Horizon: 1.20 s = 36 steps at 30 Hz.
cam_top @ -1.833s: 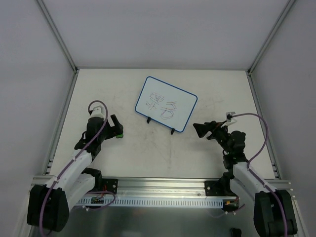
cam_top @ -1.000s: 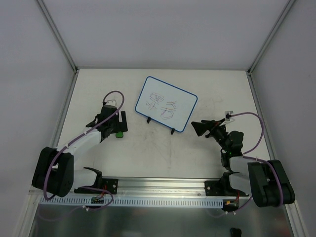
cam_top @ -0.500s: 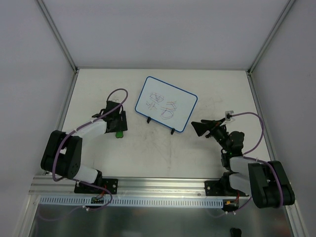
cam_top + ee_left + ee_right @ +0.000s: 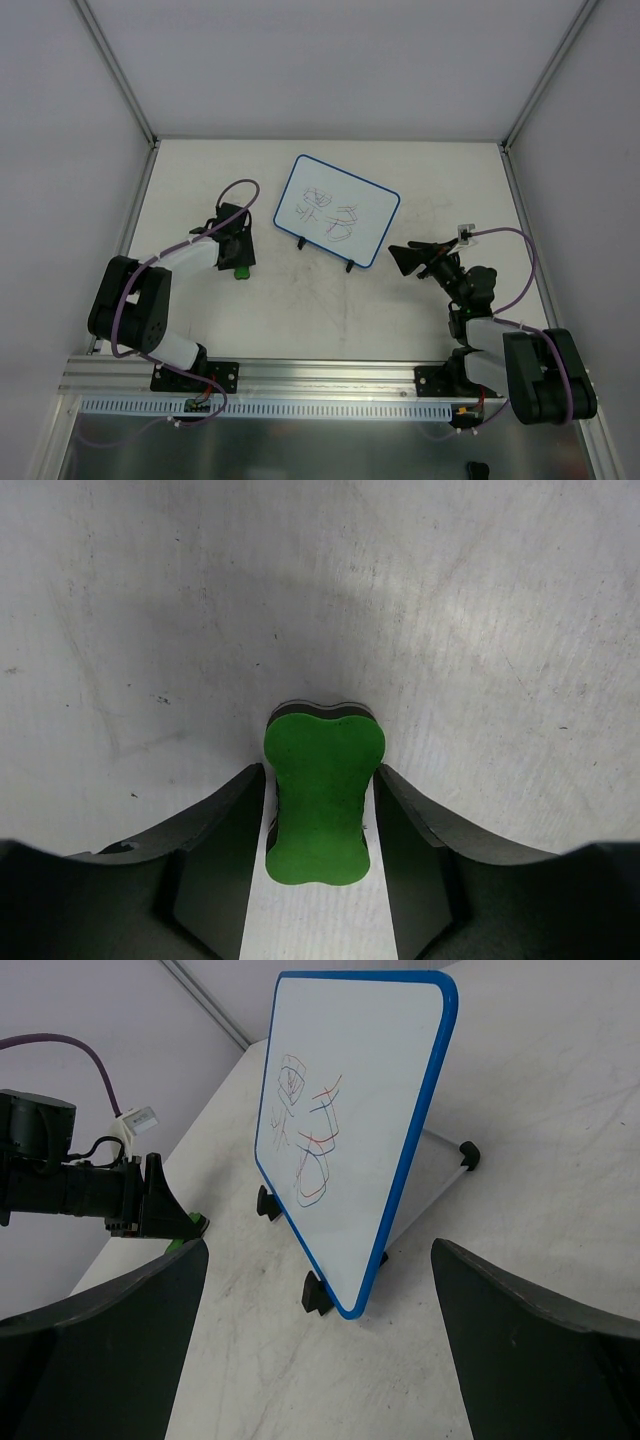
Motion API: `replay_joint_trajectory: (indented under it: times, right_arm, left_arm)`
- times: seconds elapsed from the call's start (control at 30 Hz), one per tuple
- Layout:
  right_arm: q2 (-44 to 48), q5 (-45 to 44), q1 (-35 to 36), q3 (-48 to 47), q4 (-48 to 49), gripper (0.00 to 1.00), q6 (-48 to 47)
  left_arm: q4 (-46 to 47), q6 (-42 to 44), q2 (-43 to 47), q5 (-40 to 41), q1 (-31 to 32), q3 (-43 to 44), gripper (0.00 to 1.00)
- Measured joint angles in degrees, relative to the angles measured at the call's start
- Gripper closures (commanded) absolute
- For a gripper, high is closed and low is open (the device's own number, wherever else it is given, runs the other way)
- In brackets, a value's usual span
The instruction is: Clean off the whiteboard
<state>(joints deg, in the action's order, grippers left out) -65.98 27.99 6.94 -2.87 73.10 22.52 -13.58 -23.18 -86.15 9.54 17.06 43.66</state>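
Observation:
The whiteboard [image 4: 336, 211] stands tilted on two black feet at mid-table, blue-framed, with coloured scribbles on its face; it also fills the right wrist view [image 4: 340, 1110]. A green eraser [image 4: 322, 800] lies on the table to the board's left, a speck of green in the top view [image 4: 240, 270]. My left gripper [image 4: 320, 772] reaches down over it [image 4: 238, 258], fingertips pressed against the eraser's two sides. To the board's right, my right gripper [image 4: 400, 260] stands wide open, facing the board's near corner with nothing between its fingers [image 4: 320, 1245].
Grey walls with metal rails enclose the white table [image 4: 330, 310] on three sides. The left arm's wrist and purple cable [image 4: 80, 1185] show to the left of the board in the right wrist view. The arm bases sit on the rail at the near edge [image 4: 320, 385].
The left arm has folded down toward the table and its jaws have narrowed onto the green eraser. The right arm has barely moved.

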Motion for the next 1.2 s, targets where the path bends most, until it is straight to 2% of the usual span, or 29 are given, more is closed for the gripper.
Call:
replay_joint_trajectory:
  times: [0.17,0.3,0.47,0.57,0.7,0.77,0.83,1.03,1.13,1.2]
  right_arm:
    - [0.07,0.44,-0.17,0.0,0.07,0.01,0.2]
    - [0.07,0.81,-0.22,0.0,0.07,0.01,0.46]
    - [0.07,0.96,-0.28,0.0,0.07,0.01,0.61]
    - [0.07,1.01,-0.35,0.0,0.07,0.01,0.66]
    - [0.07,1.01,-0.44,0.0,0.07,0.01,0.72]
    - [0.04,1.01,-0.5,0.0,0.07,0.01,0.83]
    - [0.04,1.03,-0.55,0.0,0.07,0.01,0.83]
    - [-0.2,1.29,-0.79,0.0,0.11,0.01,0.87]
    - [-0.76,1.81,-1.05,-0.02,0.22,0.01,1.05]
    - [-1.73,2.71,-1.42,-0.07,0.44,0.01,1.53]
  left_arm:
    - [-0.35,-0.24,0.42,0.07,0.0,0.0,0.43]
    - [-0.72,-0.24,1.7,0.13,0.0,0.0,0.43]
    - [-0.79,-0.24,2.14,0.09,0.0,0.0,0.51]
    - [-0.79,-0.22,1.81,0.0,0.0,0.02,0.48]
    - [-0.87,-0.33,0.33,-0.11,0.0,0.04,0.65]
    - [-0.87,-0.24,0.22,-0.09,0.0,0.04,0.68]
    - [-0.87,-0.09,0.22,-0.09,0.0,0.04,0.76]
    - [-1.01,0.07,0.28,-1.79,0.0,0.66,0.78]
    - [-0.83,0.28,1.62,-3.85,0.0,1.79,0.76]
    - [0.35,0.28,4.04,-5.27,0.0,1.9,0.84]
